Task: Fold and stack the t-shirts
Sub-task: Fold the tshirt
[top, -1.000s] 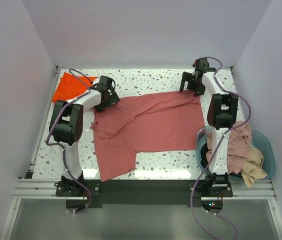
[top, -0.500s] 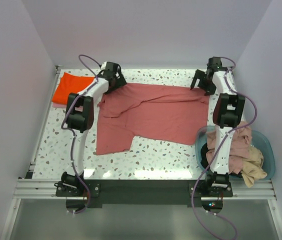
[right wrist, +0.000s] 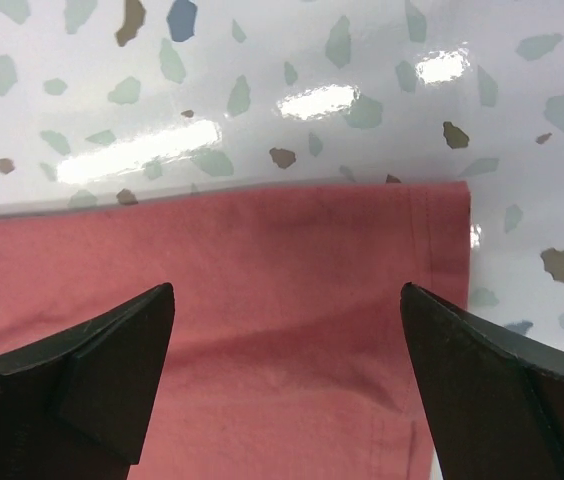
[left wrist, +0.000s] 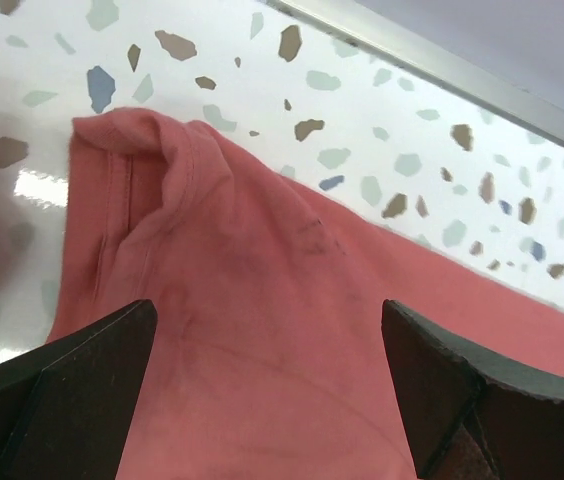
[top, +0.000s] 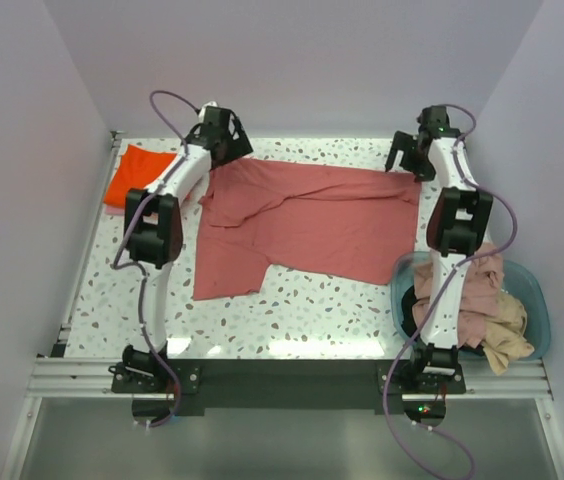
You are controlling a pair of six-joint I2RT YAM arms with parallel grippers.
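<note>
salmon-pink t-shirt (top: 312,225) now lies flatter and farther back, its edge near the worktop's (top: 312,300) far rim; left tool (top: 224,143) and right tool (top: 409,162) stand apart over its far corners, clamping nothing.

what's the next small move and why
Probably lower the left gripper, pinch the rumpled far-left corner of the salmon-pink shirt and tug it flat: both grippers stand open above its far edge, which lies smooth only under the right gripper.
</note>
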